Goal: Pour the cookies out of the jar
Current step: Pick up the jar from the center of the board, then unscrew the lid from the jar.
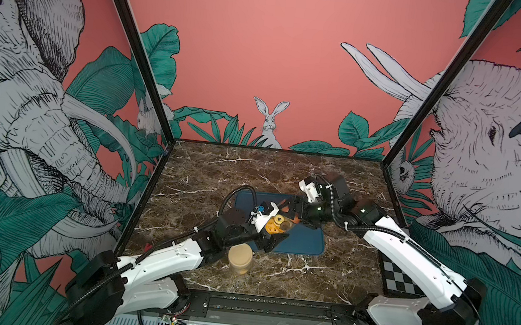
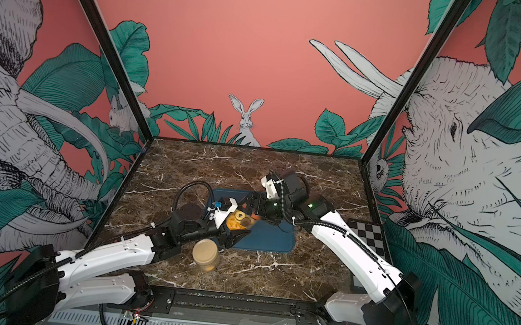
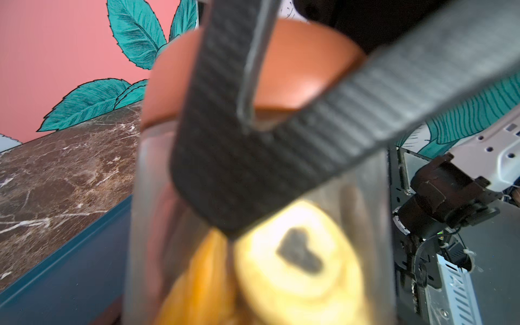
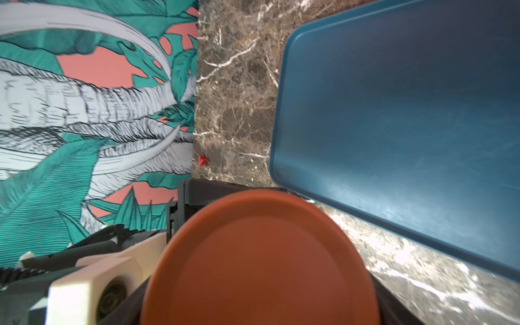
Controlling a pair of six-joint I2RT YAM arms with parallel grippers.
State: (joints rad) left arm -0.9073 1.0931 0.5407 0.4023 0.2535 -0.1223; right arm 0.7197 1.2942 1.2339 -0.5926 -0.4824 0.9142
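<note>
— Right, what's the count?
— Two jars. Your left gripper [image 1: 273, 230] is pinching the clear jar [image 2: 242, 221], which lies tipped on its side over the one blue tray [image 1: 304, 247]. The cookies [image 1: 271, 226] are inside it, at least three showing: orange, pale yellow, brown. Your right gripper [image 1: 291, 214] is clamped across its brown lid [image 4: 261, 264], which is on. The second jar [image 1: 239, 259], cream-lidded, stands upright on the marble table [image 1: 252, 169], just in front of the tray.
— And around them?
— One small red scrap [image 4: 203, 160] near the table's left edge, one checkerboard [image 1: 401, 276] at the right, and salmon walls [image 1: 263, 56] printed with jungle animals and leaves.
</note>
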